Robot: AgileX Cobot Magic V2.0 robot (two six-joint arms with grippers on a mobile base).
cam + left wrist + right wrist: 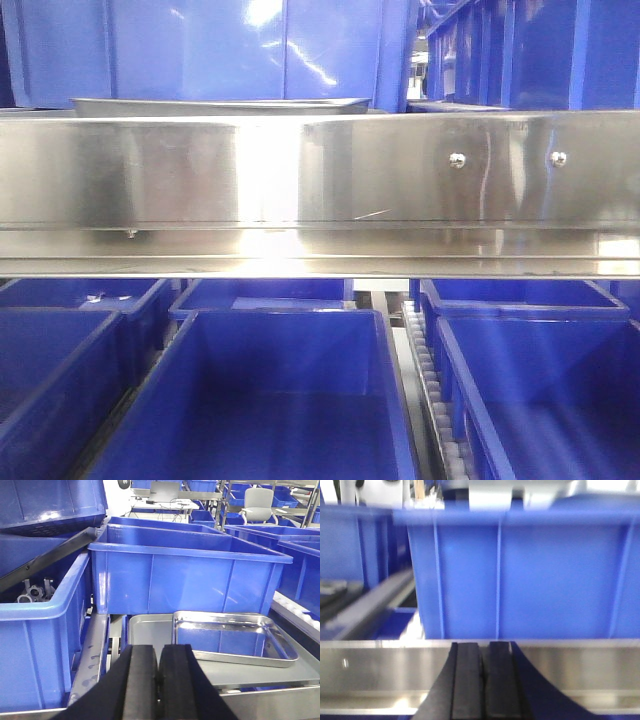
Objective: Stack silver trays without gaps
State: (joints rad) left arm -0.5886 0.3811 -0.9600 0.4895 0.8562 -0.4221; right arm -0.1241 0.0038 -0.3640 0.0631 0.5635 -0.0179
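Left gripper (157,680) pads pressed together, empty; silver trays (232,637) just ahead, smaller seemingly nested askew. Right gripper (484,680) likewise closed. Risk: tilted seating leaves gap.

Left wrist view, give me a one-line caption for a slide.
Closed left end effector hovers before a shiny silver tray lying askew on a larger gray tray, with blue bins behind.

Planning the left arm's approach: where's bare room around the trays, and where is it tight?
Free: the dull larger tray is bare left of the shiny tray lying in it, and along its near strip, just beyond the shut left gripper. Crowded: the blue bin walls the far side, another bin the left.
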